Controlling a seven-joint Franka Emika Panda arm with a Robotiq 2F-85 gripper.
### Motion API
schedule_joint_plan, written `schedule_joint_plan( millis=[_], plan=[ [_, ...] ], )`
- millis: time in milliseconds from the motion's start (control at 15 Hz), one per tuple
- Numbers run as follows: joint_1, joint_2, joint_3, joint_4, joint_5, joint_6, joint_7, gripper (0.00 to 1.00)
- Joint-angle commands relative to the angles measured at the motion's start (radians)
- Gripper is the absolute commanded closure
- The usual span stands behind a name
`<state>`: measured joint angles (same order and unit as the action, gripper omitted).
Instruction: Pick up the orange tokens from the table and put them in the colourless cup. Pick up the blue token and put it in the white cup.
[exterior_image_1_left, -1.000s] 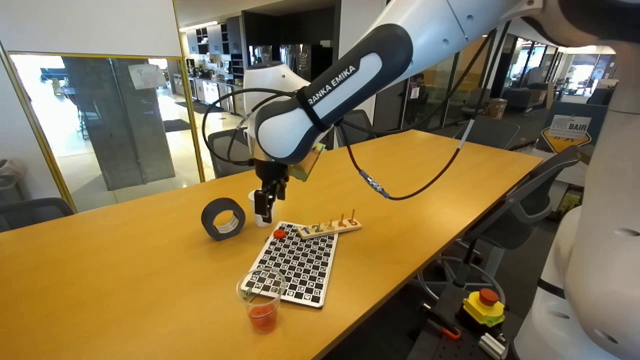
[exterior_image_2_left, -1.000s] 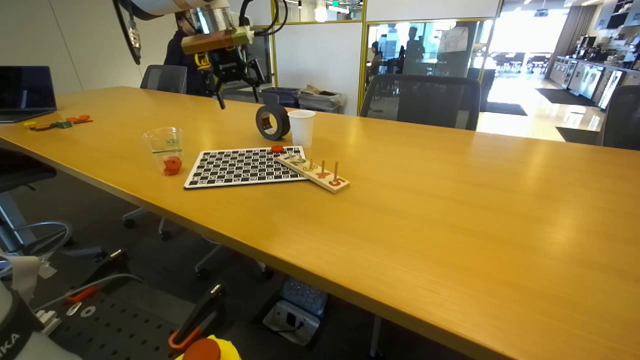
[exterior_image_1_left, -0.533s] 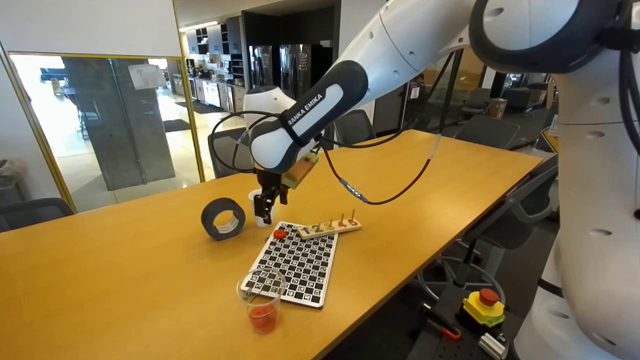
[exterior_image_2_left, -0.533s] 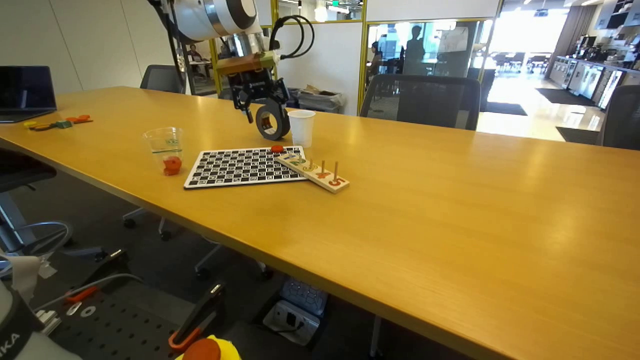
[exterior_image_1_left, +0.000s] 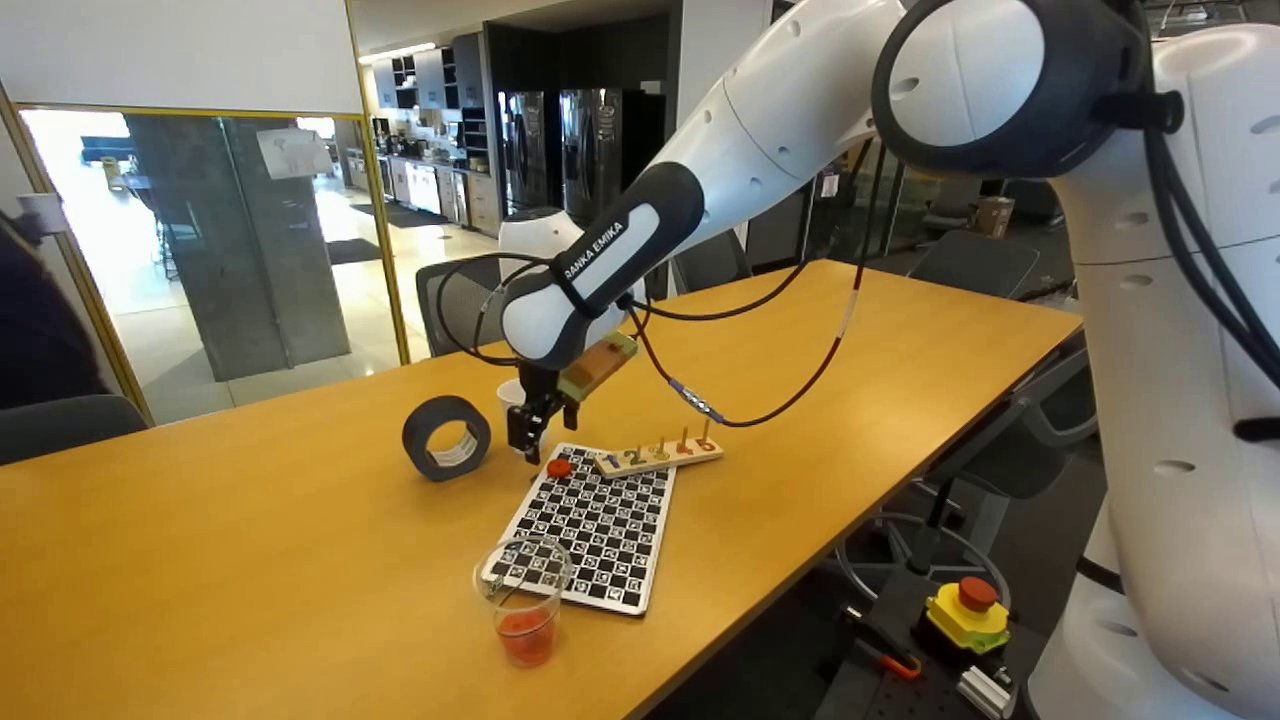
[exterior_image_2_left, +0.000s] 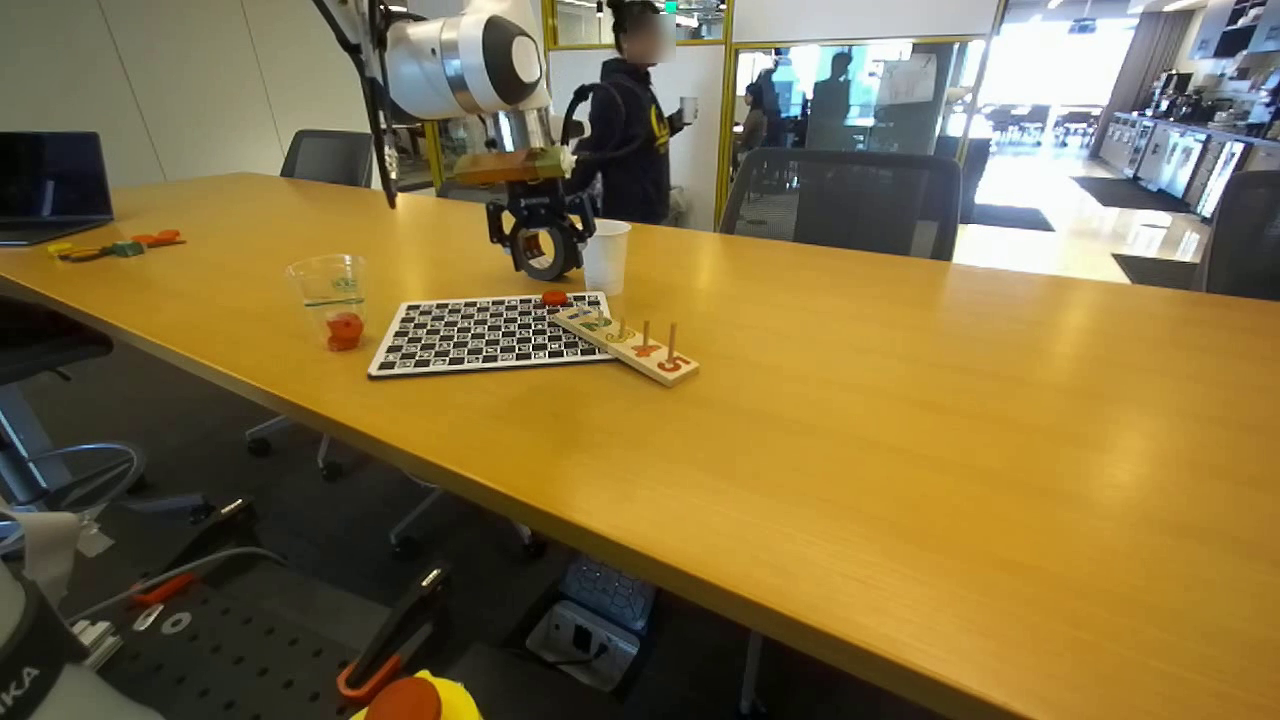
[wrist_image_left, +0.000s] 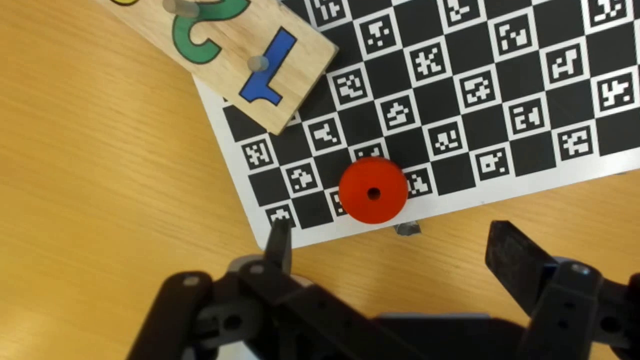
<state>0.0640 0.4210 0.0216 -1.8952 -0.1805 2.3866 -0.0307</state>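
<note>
One orange token (wrist_image_left: 373, 190) lies flat on the checkered board's edge; it shows in both exterior views (exterior_image_1_left: 559, 467) (exterior_image_2_left: 554, 298). More orange tokens (exterior_image_1_left: 527, 637) (exterior_image_2_left: 345, 331) sit at the bottom of the colourless cup (exterior_image_2_left: 328, 288), which stands upright on the table (exterior_image_1_left: 300, 550) beyond the board's opposite end. The white cup (exterior_image_2_left: 605, 262) stands upright by the token's end, partly behind my gripper in an exterior view (exterior_image_1_left: 509, 392). The blue token is not visible. My gripper (wrist_image_left: 387, 227) is open and empty, above the table near the token; it shows in both exterior views (exterior_image_1_left: 550, 440) (exterior_image_2_left: 548, 262).
The checkered board (exterior_image_1_left: 595, 540) lies on the table. A wooden numbered peg strip (exterior_image_1_left: 660, 457) rests across its corner near the token. A black tape roll (exterior_image_1_left: 447, 438) stands on edge beside the white cup. A laptop (exterior_image_2_left: 50, 190) and small coloured items (exterior_image_2_left: 125, 246) lie farther along the table.
My gripper has come down toward the table and across toward the white cup, near the token, staying open. A person with a mug has walked into view behind the table.
</note>
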Motion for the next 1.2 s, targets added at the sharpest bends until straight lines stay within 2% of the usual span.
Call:
schedule_joint_plan(
  millis=[0, 533, 1133],
  plan=[
    [-0.031, 0.013, 0.015, -0.008, 0.076, 0.068, -0.018, 0.00],
    [-0.037, 0.018, 0.015, -0.062, 0.125, 0.163, -0.013, 0.00],
    [-0.043, 0.011, 0.020, -0.102, 0.140, 0.193, -0.018, 0.00]
  ],
)
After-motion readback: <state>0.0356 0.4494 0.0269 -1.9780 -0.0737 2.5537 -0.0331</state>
